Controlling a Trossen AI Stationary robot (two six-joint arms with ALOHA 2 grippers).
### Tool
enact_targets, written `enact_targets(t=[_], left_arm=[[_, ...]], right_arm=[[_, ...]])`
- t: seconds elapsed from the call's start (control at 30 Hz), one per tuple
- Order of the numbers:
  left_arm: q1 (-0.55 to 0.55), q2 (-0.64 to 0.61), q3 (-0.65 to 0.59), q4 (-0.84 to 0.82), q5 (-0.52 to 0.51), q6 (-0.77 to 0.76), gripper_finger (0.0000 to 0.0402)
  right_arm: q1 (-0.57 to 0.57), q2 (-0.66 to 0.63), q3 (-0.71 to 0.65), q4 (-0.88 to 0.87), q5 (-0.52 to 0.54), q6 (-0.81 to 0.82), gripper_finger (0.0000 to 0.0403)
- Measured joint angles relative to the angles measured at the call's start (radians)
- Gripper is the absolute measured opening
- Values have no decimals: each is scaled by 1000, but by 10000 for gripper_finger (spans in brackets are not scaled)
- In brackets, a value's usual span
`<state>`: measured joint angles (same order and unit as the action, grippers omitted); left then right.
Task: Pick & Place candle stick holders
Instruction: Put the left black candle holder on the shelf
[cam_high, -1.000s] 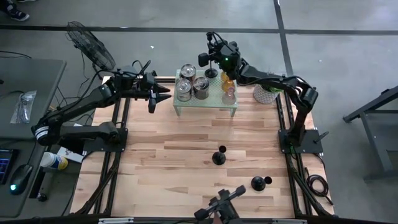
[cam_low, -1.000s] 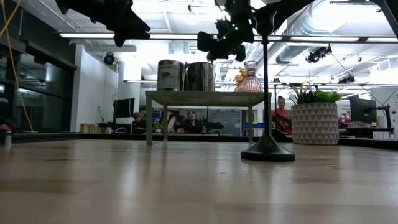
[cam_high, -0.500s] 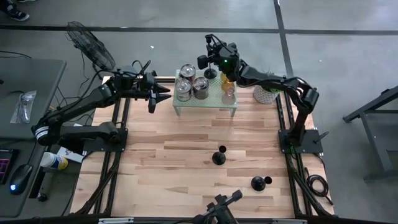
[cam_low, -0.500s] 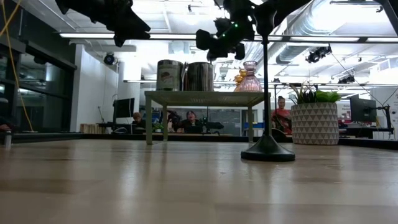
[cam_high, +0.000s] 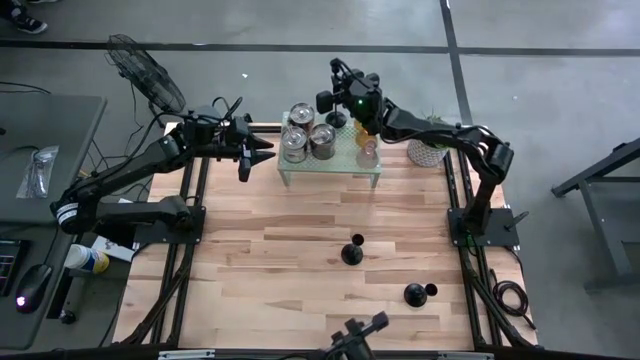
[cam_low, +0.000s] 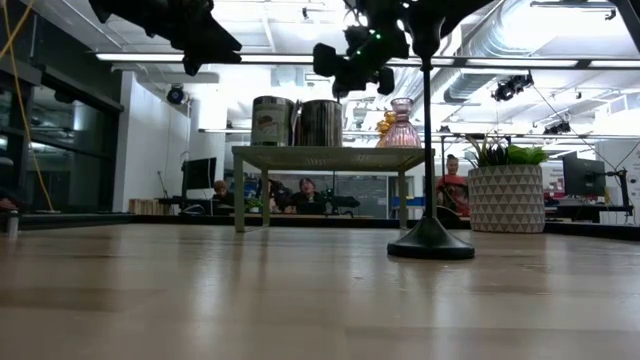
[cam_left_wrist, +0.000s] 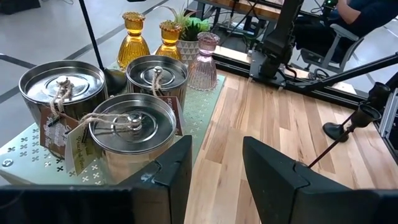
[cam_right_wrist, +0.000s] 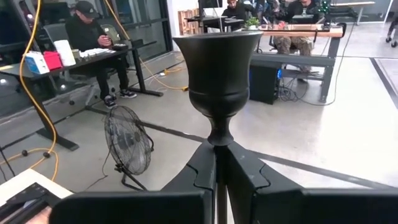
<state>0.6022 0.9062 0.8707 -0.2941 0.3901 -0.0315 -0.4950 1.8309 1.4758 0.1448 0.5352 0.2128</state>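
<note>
My right gripper is shut on a black slim-stemmed candle stick over the far side of the pale green rack. On the rack stand three silver tins, two amber holders and a pink one. My left gripper hangs open and empty left of the rack, pointing at the tins. Two more black sticks stand by their round bases on the table. My right gripper pinches the black stick's thin stem between its two fingers, just under the cup and its knob. The fingers come level from the table's right and lie across the stem. The stick is upright. Its base is behind the tins, on the rack or just above it, I cannot tell.
A green plant in a white pot stands at the far right corner beside the rack. The bare wooden table stretches in front of the rack. People sit in the room beyond the table.
My right gripper has edged a little toward the table's left with the black stick, which stays upright.
</note>
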Motion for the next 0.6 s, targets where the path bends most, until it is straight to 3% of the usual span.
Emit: enact_targets(t=[0.4,0.6], left_arm=[[0,0,0,0,-2,0,138],[0,0,0,-1,14,0,138]], right_arm=[[24,2,-2,-25,17,7,21],[33,23,-14,-130,5,26,39]])
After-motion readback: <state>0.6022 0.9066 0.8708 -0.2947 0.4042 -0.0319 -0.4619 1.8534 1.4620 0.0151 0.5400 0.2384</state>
